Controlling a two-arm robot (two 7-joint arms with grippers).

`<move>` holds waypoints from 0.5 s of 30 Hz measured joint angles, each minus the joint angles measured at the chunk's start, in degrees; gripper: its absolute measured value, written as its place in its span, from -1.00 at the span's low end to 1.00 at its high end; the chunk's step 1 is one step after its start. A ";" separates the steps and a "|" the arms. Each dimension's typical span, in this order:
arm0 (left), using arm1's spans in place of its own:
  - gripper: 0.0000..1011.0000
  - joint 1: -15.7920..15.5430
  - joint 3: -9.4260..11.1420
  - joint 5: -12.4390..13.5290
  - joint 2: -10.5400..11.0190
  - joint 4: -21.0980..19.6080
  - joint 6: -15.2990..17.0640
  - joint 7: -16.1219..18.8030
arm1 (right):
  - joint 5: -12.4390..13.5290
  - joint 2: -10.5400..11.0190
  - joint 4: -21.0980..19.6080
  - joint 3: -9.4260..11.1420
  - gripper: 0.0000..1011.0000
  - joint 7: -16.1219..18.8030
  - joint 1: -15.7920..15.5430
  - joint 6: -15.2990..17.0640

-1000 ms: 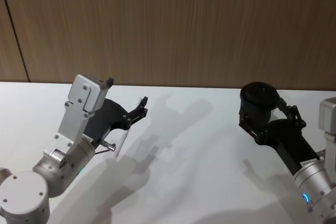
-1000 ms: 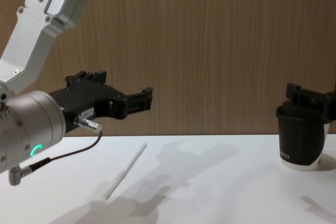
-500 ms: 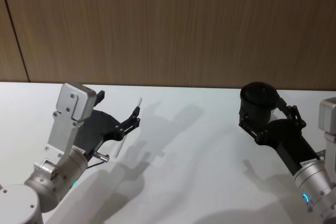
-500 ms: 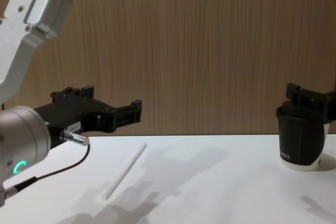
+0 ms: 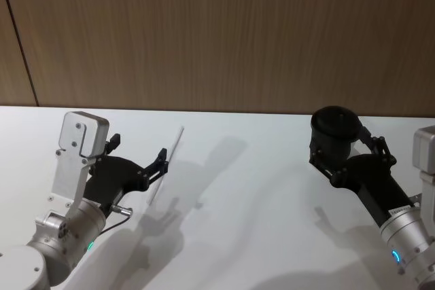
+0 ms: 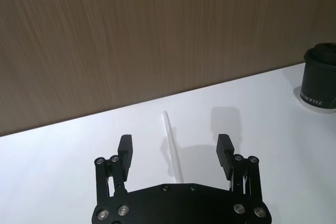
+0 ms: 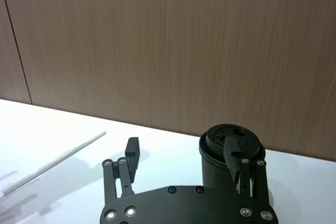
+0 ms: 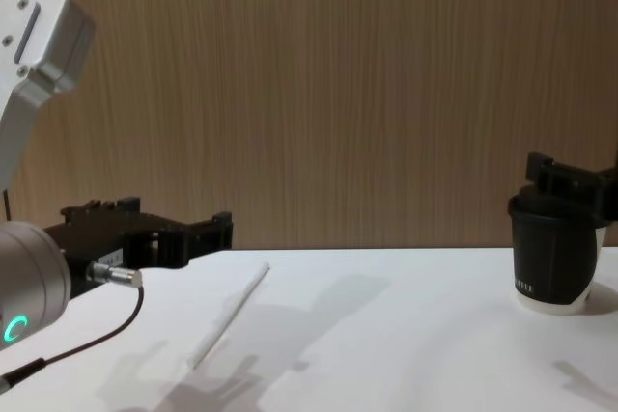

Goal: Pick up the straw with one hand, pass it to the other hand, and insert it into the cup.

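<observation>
The white straw (image 5: pixel 173 151) (image 8: pixel 230 314) lies flat on the table, left of centre. My left gripper (image 5: pixel 138 152) (image 8: pixel 159 222) hovers low at the straw's near end, open. In the left wrist view the straw (image 6: pixel 172 145) runs out between the two spread fingers of that gripper (image 6: pixel 175 142), untouched. The black lidded cup (image 5: pixel 334 123) (image 8: pixel 552 258) (image 6: pixel 320 85) stands upright at the far right. My right gripper (image 5: pixel 346 154) (image 7: pixel 181 149) is open right in front of the cup (image 7: pixel 231 137), with one finger overlapping its lid. The straw (image 7: pixel 52 163) lies off to that gripper's side.
The white table (image 5: pixel 258 222) is bare between straw and cup. A brown wooden wall (image 5: pixel 217 32) closes off the table's far edge just behind both.
My left gripper has dropped and pulled back leftward, from above the straw to low at its near end, still open. The straw, cup and right gripper have not moved.
</observation>
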 joint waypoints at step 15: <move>0.98 -0.05 0.23 0.96 -0.64 0.78 3.78 0.85 | 0.00 0.00 0.00 0.00 0.98 0.00 0.00 0.00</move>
